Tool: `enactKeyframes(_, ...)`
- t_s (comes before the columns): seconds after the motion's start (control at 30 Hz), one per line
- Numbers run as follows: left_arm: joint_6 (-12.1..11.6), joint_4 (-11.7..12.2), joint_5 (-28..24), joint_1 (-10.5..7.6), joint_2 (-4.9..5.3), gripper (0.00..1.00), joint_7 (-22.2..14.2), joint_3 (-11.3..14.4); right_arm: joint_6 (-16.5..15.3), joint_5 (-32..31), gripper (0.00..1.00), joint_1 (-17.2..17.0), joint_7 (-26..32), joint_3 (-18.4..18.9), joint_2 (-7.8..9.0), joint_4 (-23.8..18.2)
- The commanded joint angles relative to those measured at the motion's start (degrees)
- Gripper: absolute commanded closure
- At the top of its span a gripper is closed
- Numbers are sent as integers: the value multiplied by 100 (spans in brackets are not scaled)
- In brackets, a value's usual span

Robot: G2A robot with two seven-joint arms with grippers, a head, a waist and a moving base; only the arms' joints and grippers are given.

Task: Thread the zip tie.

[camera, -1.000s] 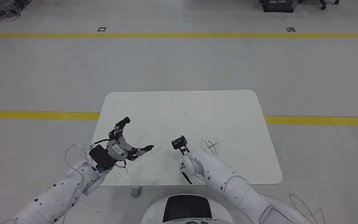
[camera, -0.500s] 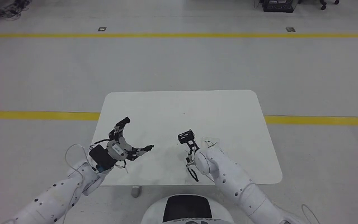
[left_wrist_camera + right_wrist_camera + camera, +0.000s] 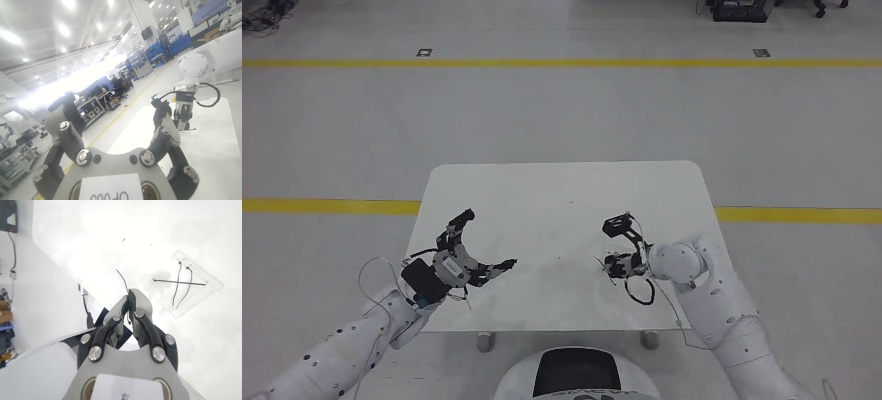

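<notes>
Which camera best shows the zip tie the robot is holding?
The right wrist view: the zip tie is pinched in the shut right gripper, its tail poking out past it. In the top and left wrist views it is harder to make out.

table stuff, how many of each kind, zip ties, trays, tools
zip ties: 4, one zip tie pinched in the right tool, three lying crossed in the clear tray
clear tray: 1
tools: 2, the right tool shut, the left tool open and empty
total: 7
</notes>
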Motion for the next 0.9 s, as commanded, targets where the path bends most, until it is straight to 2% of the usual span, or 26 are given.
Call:
enactKeyframes(0.0, 0, 0, 0, 0, 0, 0, 0, 0, -253, 419, 100, 234, 200, 82, 23, 324)
enactKeyframes(0.13, 0, 0, 0, 0, 0, 0, 0, 0, -253, 1026, 100, 736, 463, 60, 65, 931)
enactKeyframes(0.23, 0, 0, 0, 0, 0, 0, 0, 0, -253, 1459, 100, 1108, 777, -124, 97, 1207)
enactKeyframes(0.77, 0, 0, 0, 0, 0, 0, 0, 0, -253, 1553, 100, 1074, 703, -120, 105, 1204)
enactKeyframes(0.87, 0, 0, 0, 0, 0, 0, 0, 0, -253, 1797, 100, 1176, 988, -54, 175, 1239)
